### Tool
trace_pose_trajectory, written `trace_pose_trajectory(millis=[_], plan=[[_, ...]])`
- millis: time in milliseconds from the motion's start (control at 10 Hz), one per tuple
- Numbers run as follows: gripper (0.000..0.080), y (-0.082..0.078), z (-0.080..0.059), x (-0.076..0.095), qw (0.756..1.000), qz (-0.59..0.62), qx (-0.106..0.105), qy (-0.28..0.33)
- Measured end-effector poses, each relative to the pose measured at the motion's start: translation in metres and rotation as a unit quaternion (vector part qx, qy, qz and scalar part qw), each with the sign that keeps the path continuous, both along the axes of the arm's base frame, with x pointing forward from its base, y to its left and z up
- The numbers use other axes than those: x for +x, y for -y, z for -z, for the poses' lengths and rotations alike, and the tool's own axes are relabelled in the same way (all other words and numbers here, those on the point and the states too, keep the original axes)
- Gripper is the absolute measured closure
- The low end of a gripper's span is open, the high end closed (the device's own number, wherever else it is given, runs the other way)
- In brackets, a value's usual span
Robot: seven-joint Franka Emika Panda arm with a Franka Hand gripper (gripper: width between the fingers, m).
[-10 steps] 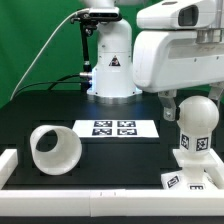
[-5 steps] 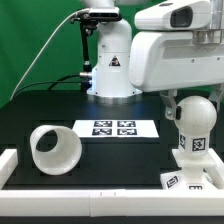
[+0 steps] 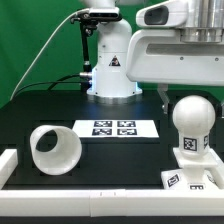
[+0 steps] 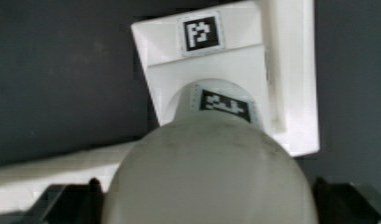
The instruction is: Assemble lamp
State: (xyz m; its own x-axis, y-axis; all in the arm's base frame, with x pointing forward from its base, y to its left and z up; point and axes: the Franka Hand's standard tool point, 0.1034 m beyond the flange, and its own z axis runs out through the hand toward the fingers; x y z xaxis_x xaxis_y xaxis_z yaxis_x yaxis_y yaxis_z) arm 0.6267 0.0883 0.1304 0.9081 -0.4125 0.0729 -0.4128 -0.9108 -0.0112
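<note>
The lamp's bulb (image 3: 192, 122) stands upright on the flat square base (image 3: 186, 172) at the exterior view's right, its stem tag facing the camera. My gripper (image 3: 188, 93) is around the ball head, jaws closed on it. In the wrist view the ball head (image 4: 208, 165) fills the middle, with my dark fingers (image 4: 70, 200) flanking it, and the tagged base (image 4: 201, 62) lies beyond. The gripper (image 4: 208, 206) is centred over the bulb. The cup-like shade (image 3: 54, 150) lies on its side at the exterior view's left, far from the gripper.
The marker board (image 3: 113, 128) lies flat mid-table. The glossy robot pedestal (image 3: 110, 65) stands behind it. A low white rail (image 3: 70, 190) borders the table's front and left. A green backdrop is behind.
My gripper has stayed at the bulb's head and closed on it. The bulb stays standing on the base. The shade has not moved.
</note>
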Motion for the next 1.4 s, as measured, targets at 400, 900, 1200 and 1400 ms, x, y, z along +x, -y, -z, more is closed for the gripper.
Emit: trace_pose_trajectory(millis=[400,900,1200,1400], plan=[[0.0232,0.0007,-0.0002,-0.0016,0.991,0.137,0.013,-0.002],[0.0232,-0.0024,0.0022,-0.0077,0.938,0.344,0.046,-0.023],[0.0122,-0.0004,0.0028,-0.0076,0.972,0.230,0.034,-0.021],[0.0103,-0.0047,-0.0002,-0.0084,0.999,0.041,0.016,-0.030]])
